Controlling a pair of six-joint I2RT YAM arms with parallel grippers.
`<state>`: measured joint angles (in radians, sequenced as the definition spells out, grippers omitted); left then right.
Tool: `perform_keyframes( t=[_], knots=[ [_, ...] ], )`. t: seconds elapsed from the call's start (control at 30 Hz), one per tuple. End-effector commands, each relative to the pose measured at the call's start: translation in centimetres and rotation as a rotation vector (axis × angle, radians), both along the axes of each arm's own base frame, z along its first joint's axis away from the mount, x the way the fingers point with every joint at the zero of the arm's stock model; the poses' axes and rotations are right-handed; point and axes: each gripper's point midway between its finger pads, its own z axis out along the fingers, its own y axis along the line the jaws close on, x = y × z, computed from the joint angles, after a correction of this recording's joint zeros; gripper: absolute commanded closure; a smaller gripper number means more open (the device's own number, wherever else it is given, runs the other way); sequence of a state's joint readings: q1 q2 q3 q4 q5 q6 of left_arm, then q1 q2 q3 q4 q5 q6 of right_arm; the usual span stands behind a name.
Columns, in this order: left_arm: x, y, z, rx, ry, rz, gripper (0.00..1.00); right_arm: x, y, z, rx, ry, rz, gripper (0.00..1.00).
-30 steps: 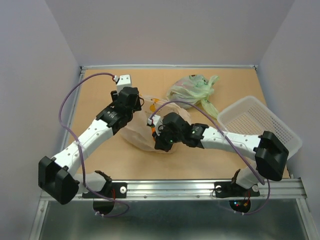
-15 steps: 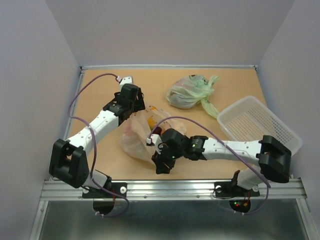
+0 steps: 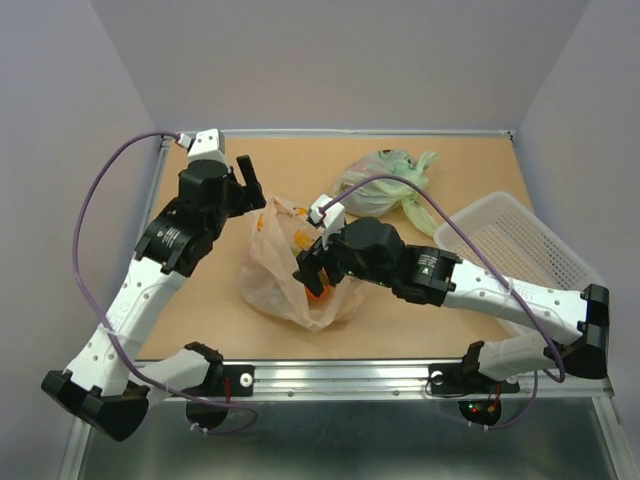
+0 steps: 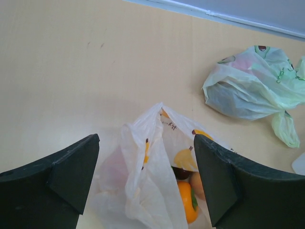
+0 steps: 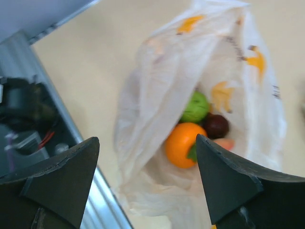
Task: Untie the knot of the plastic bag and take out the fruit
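The plastic bag (image 3: 268,280) lies crumpled in the middle of the table, its top loose and its mouth open. No knot shows on it in any view. Inside it lie an orange fruit (image 5: 183,144), a green fruit (image 5: 195,108) and a dark purple one (image 5: 217,126). The orange fruit (image 4: 185,200) also shows in the left wrist view. My left gripper (image 3: 250,187) hovers open just beyond the bag's far end, holding nothing (image 4: 146,140). My right gripper (image 3: 312,277) hangs open over the bag's mouth, above the fruit, and is empty (image 5: 147,143).
A pale green bag (image 3: 382,182) with a tied tail lies at the back right (image 4: 248,90). A white mesh basket (image 3: 512,245) stands at the right edge. The metal rail (image 3: 340,375) runs along the near edge, close to the bag's near end.
Both grippers have opened and let go of the bag. The left arm rose; the right gripper shifted over the bag. The bag's mouth now gapes.
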<state>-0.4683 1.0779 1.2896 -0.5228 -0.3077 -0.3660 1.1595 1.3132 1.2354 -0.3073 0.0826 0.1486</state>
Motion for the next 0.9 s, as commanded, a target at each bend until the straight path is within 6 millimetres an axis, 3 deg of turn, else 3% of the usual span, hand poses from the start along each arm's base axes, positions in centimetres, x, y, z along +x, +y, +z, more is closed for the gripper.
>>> perform_keyframes(
  t=[0.0, 0.2, 0.33, 0.47, 0.57, 0.63, 0.7, 0.73, 0.77, 0.8, 0.87],
  knots=[
    [-3.0, 0.0, -2.9, -0.007, 0.1, 0.005, 0.08, 5.6, -3.9, 0.6, -0.074, -0.115, -0.341, 0.13],
    [-5.1, -4.5, -7.3, -0.057, 0.187, -0.059, 0.08, 9.1, -7.4, -2.6, -0.174, -0.132, -0.545, 0.11],
    [-5.2, -6.3, -8.2, -0.022, 0.17, -0.045, 0.07, 11.2, -10.8, -5.3, -0.229, -0.102, -0.654, 0.11],
    [-4.8, -7.4, -9.6, 0.008, 0.181, -0.032, 0.07, 11.6, -13.2, -8.8, -0.272, -0.031, -0.699, 0.16],
    [-5.0, -8.7, -10.9, 0.04, 0.205, -0.043, 0.07, 11.2, -14.8, -11.5, -0.299, 0.026, -0.717, 0.28],
    [-5.2, -9.3, -12.6, 0.082, 0.238, -0.039, 0.07, 10.6, -15.2, -12.9, -0.311, 0.059, -0.71, 0.47],
    [-5.4, -9.3, -13.7, 0.102, 0.259, -0.028, 0.07, 10.2, -15.0, -13.7, -0.311, 0.086, -0.69, 0.58],
    [-5.5, -9.2, -14.9, 0.134, 0.282, -0.02, 0.07, 9.9, -15.0, -14.3, -0.318, 0.104, -0.678, 0.69],
    [-5.6, -9.2, -15.2, 0.134, 0.286, -0.017, 0.07, 9.9, -14.9, -14.3, -0.312, 0.105, -0.679, 0.69],
    [-5.6, -9.1, -16.1, 0.152, 0.303, -0.005, 0.07, 9.6, -14.7, -14.6, -0.311, 0.122, -0.668, 0.78],
    [-5.7, -9.2, -16.9, 0.166, 0.32, 0.0, 0.07, 9.3, -14.4, -14.8, -0.299, 0.138, -0.656, 0.86]
  ],
)
